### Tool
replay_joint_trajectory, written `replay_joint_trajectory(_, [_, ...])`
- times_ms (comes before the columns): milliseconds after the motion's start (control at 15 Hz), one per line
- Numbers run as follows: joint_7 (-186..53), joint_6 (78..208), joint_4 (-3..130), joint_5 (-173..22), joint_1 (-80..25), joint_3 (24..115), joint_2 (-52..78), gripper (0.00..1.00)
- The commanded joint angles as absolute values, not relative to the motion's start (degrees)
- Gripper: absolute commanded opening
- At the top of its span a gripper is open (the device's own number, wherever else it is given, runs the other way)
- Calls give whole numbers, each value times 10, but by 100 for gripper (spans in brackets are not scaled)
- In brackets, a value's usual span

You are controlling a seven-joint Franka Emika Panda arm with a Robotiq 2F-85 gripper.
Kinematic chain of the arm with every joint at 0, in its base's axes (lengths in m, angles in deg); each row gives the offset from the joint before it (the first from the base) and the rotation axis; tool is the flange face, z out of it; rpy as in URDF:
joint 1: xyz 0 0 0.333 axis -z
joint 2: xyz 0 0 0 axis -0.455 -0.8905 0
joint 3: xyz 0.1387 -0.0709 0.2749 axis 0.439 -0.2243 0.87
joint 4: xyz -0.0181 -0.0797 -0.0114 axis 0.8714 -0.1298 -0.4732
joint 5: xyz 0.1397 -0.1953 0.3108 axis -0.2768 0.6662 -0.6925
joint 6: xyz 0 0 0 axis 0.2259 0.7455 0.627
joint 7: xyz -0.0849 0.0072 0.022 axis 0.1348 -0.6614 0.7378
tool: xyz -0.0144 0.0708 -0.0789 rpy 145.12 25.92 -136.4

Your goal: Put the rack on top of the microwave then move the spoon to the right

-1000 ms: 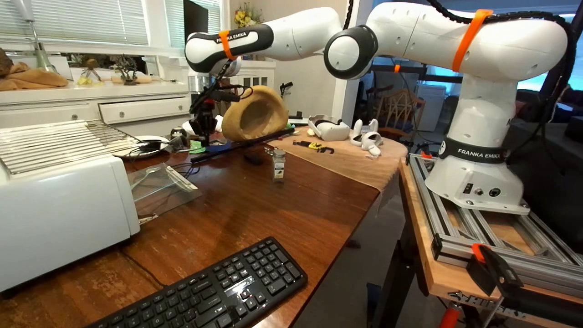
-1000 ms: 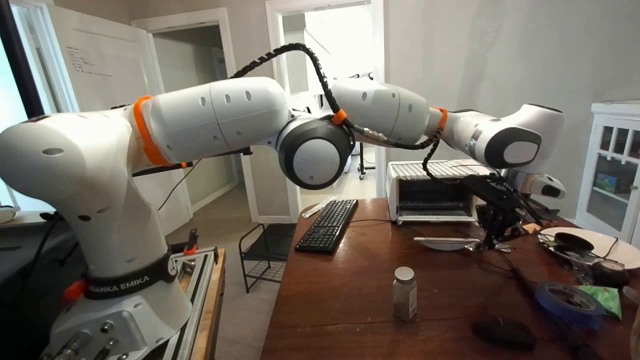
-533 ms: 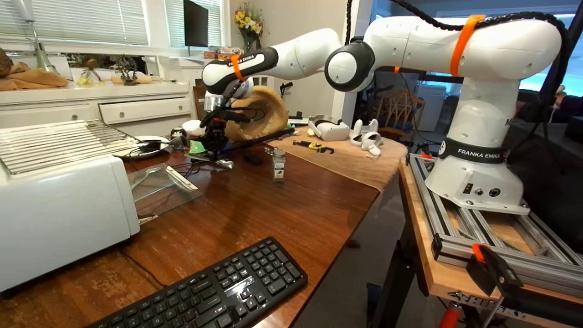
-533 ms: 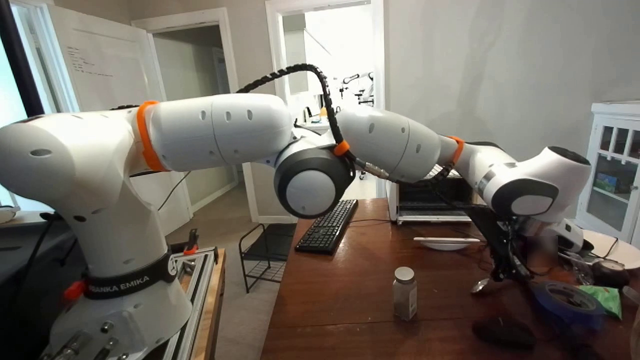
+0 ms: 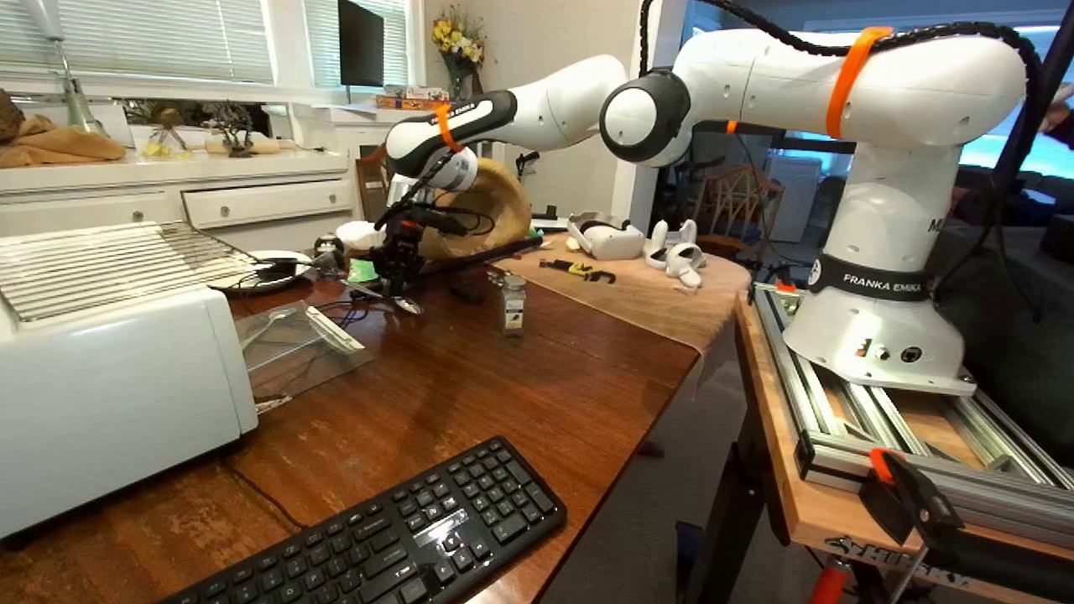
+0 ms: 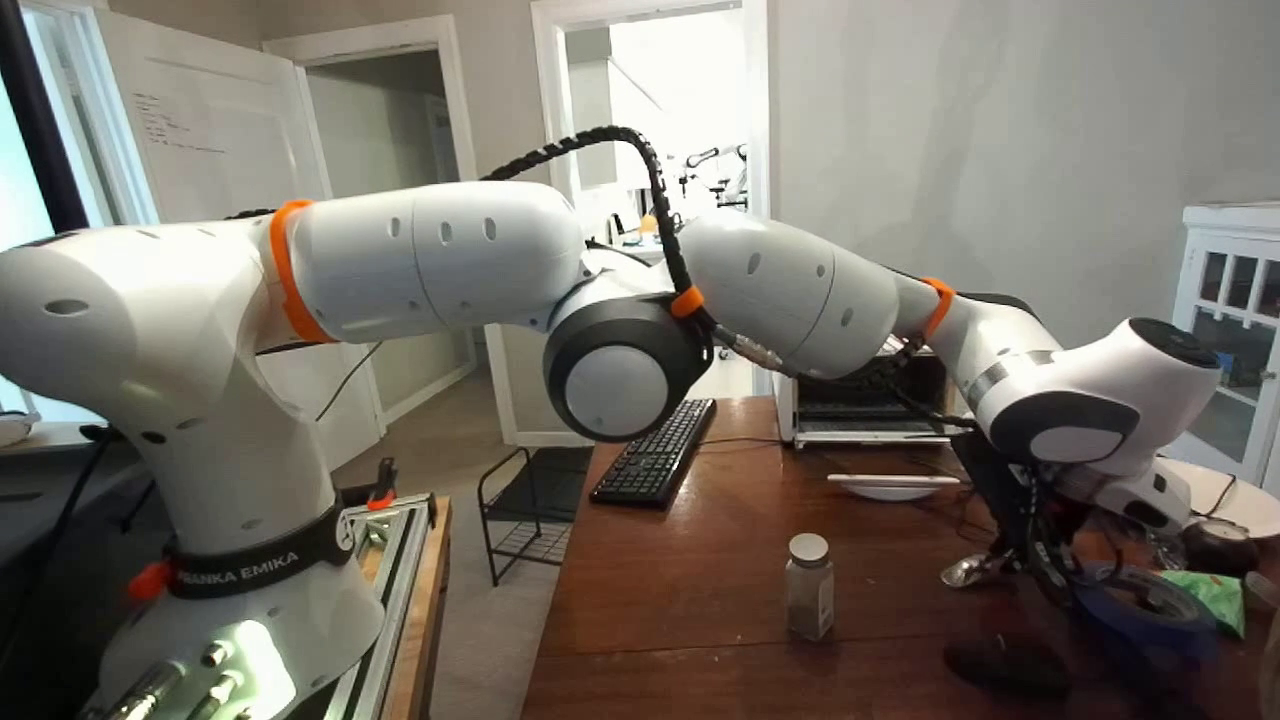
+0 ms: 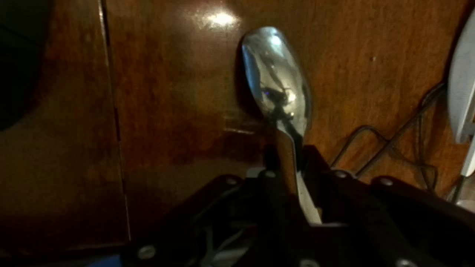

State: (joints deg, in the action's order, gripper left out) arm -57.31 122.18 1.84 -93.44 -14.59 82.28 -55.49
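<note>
The silver wire rack [image 5: 84, 264] lies flat on top of the white microwave [image 5: 109, 403], its far end reaching past the top. In an exterior view the arm hides most of the rack, and the microwave's open front [image 6: 865, 400] shows. My gripper [image 7: 291, 161] is opening around the handle of a silver spoon [image 7: 276, 74]. The spoon's bowl points away from the jaws, low over the table; I cannot tell if it touches. The spoon [image 5: 408, 306] and gripper [image 5: 394, 285] are beyond the microwave's end; an exterior view also shows spoon [image 6: 963, 571] and gripper [image 6: 1010, 560].
A clear jar [image 6: 810, 590] stands near the spoon. A black mouse [image 6: 1005, 665] and blue tape roll [image 6: 1140, 605] lie near the gripper. A transparent panel [image 5: 294, 344] and cables lie beside the microwave. A black keyboard [image 5: 403, 537] lies along the near edge.
My arm has come down and away from the microwave, carrying the spoon low over the table near the tape and mouse. In the last half second it has shifted only slightly. The rack has not moved.
</note>
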Motion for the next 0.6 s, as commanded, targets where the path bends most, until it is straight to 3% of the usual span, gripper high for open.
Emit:
replay_joint_trajectory(0, [-517,1179,58,-902,-158,805,-507,55])
replay_joint_trajectory(400, [-432,1066,59,-855,-195,804,-428,100])
replay_joint_trajectory(467, [-461,1101,25,-868,-187,806,-469,83])
replay_joint_trajectory(533, [-452,1082,26,-864,-193,806,-454,90])
